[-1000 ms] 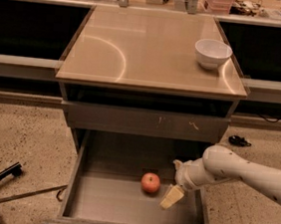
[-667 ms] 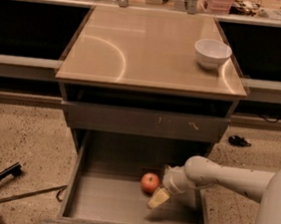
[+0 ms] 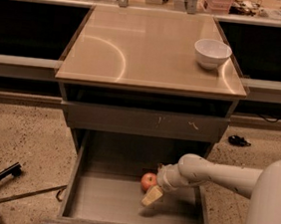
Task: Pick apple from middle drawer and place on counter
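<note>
The apple [image 3: 148, 180], small and red-orange, lies on the floor of the open middle drawer [image 3: 116, 204], right of its centre. My gripper [image 3: 153, 194] reaches in from the right on a white arm, its pale fingertip just right of and below the apple, very close to it. The tan counter [image 3: 152, 45] with its curved arc mark lies above the drawer.
A white bowl [image 3: 212, 52] stands at the counter's right side. The closed drawer front with pale scratch marks [image 3: 144, 120] sits between counter and open drawer. Dark metal parts [image 3: 2, 184] lie on the speckled floor to the left. A black object [image 3: 238, 141] lies on the floor at right.
My arm has pushed further left into the drawer, and the gripper has come from right of the apple to right beside it. The apple has stayed put.
</note>
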`<state>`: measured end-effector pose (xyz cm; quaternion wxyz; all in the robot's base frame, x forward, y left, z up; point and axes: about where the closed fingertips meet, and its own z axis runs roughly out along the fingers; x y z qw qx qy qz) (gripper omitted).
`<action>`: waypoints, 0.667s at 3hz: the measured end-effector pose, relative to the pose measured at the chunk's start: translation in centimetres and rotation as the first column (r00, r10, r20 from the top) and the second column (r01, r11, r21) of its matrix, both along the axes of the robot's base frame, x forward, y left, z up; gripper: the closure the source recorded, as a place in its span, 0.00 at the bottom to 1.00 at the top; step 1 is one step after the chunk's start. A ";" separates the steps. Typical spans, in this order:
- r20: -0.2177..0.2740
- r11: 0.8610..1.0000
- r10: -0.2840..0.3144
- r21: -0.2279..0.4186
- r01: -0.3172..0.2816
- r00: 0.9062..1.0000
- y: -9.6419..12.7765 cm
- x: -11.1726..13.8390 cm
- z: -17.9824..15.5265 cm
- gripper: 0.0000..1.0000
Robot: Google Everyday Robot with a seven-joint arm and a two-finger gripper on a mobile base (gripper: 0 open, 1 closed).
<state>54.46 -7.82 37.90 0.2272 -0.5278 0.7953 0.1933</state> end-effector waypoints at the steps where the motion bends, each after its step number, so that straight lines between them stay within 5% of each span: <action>1: -0.001 0.999 0.028 0.015 -0.028 1.000 1.8 0.6 -0.9 0.00; 2: -0.007 0.999 0.042 0.014 -0.042 0.999 2.8 1.1 -1.8 0.00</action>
